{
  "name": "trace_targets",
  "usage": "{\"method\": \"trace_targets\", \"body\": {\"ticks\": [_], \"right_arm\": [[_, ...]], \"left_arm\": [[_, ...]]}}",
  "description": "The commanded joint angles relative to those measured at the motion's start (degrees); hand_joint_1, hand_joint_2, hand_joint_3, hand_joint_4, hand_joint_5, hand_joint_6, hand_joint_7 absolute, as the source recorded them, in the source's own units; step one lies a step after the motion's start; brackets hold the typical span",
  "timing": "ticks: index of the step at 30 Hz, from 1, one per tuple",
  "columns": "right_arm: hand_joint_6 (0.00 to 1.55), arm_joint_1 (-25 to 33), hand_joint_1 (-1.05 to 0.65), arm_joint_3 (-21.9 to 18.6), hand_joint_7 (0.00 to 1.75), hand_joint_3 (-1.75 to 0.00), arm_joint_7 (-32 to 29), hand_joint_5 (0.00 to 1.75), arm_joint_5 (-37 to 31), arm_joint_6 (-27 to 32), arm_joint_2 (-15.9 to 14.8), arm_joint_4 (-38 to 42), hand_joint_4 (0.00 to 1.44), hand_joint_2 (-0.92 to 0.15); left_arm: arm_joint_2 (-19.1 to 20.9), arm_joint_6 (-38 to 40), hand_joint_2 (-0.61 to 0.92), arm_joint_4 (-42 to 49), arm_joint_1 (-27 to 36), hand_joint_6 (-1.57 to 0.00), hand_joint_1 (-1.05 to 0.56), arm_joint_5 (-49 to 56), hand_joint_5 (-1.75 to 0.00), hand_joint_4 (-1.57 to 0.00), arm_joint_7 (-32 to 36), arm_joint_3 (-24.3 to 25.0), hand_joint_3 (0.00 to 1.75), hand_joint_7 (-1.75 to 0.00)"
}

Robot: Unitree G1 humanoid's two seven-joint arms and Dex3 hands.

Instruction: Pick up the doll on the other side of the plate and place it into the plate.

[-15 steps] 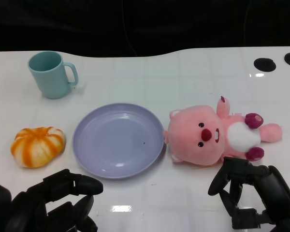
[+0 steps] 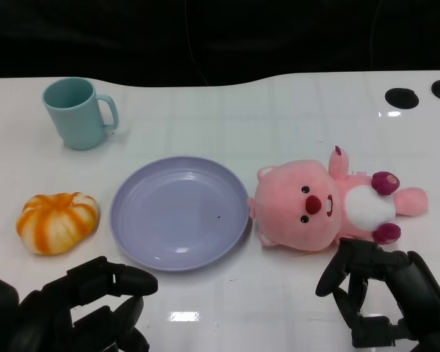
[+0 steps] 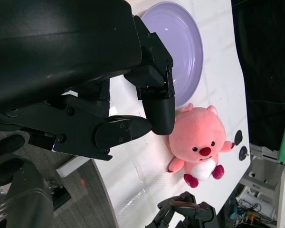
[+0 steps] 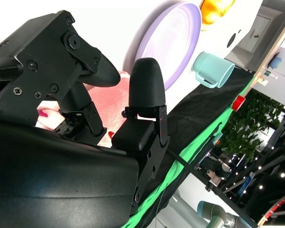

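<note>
Colours and patterns of the objects on the white table, head view.
Right of centre: pink doll with white belly, red nose, dark eyes and magenta paw pads. Centre: plain lavender plate. Upper left: pale teal mug. Left edge: squishy pumpkin striped orange and white. Lower corners: black left hand and black right hand. Top: black backdrop.

Black left hand, black right hand, visible screws

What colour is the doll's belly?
White, on the pink doll; clearest in the head view.
</note>
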Motion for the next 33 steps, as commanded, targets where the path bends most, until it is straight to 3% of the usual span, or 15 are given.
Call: {"method": "trace_targets", "body": {"ticks": [1, 19, 23, 27, 33], "right_arm": [[0.86, -0.23, -0.03, -0.69, 1.31, -1.35, -0.19, 1.72, 0.46, 0.09, -0.55, -0.62, 0.89, -0.31], [0.86, 0.19, -0.02, -0.77, 1.3, -1.33, -0.08, 1.74, 1.54, 0.49, -0.15, -1.05, 0.89, -0.32], [0.85, 0.8, -0.04, -0.92, 1.26, -1.29, 0.54, 1.62, 3.16, 2.34, 0.23, -3.02, 0.87, -0.34], [0.83, 1.05, -0.07, -1.13, 1.0, -1.08, 0.54, 1.35, 4.2, 3.99, 0.73, -5.41, 0.83, -0.46], [0.74, -0.07, -0.15, -1.58, 0.65, -0.82, 0.06, 1.19, 0.3, 9.08, -0.03, -11.16, 0.6, -0.56]], "left_arm": [[0.5, -0.15, 0.92, 0.18, -0.42, -0.53, -0.23, 0.07, -1.68, -0.49, -0.11, 0.07, 0.5, -1.21], [0.77, -1.45, 0.92, 0.67, 0.16, -0.53, -0.24, 0.85, -1.67, -0.47, -0.51, -0.54, 0.52, -1.19], [0.49, -1.54, 0.92, 0.67, 0.34, -0.53, -0.24, 0.57, -1.67, -0.47, -0.35, -0.51, 0.52, -1.19], [0.43, -1.54, 0.92, 0.72, 0.33, -0.54, -0.23, 0.43, -1.68, -0.48, -0.32, -0.46, 0.52, -1.2], [0.27, -1.52, 0.92, 0.91, 0.27, -0.55, -0.23, 0.21, -1.66, -0.51, -0.2, -0.35, 0.49, -1.19]]}}
